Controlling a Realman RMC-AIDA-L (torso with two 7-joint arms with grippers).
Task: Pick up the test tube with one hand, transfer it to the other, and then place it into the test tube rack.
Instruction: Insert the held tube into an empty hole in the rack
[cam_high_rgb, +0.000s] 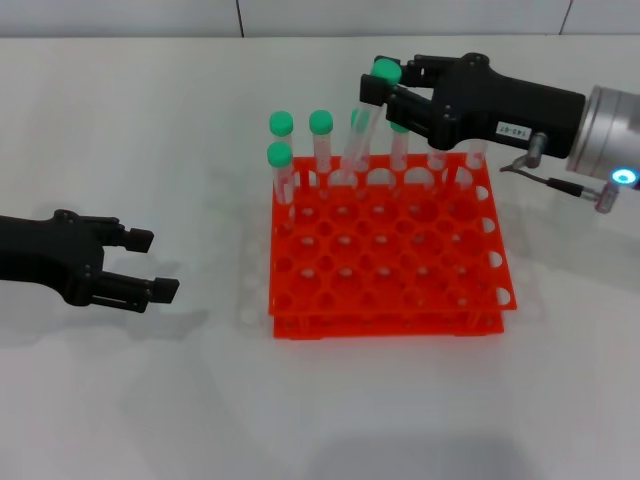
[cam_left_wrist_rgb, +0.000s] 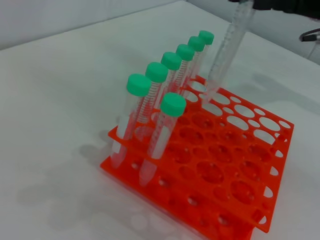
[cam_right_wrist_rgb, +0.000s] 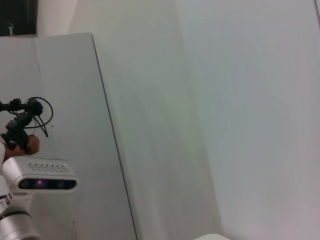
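My right gripper (cam_high_rgb: 384, 86), black with a white number label and a blue-lit wrist, is shut on a test tube (cam_high_rgb: 361, 142) just below its green cap. The tube hangs tilted over the back row of the orange test tube rack (cam_high_rgb: 390, 272), its lower end at a back-row hole. In the left wrist view the held tube (cam_left_wrist_rgb: 227, 55) slants down to the rack (cam_left_wrist_rgb: 235, 200). My left gripper (cam_high_rgb: 152, 265) is open and empty, low over the table to the left of the rack.
Several other green-capped tubes (cam_high_rgb: 281, 124) stand in the rack's back rows and left side, close to the held tube; they also show in the left wrist view (cam_left_wrist_rgb: 138, 86). The right wrist view shows only a wall and a camera unit (cam_right_wrist_rgb: 42, 176).
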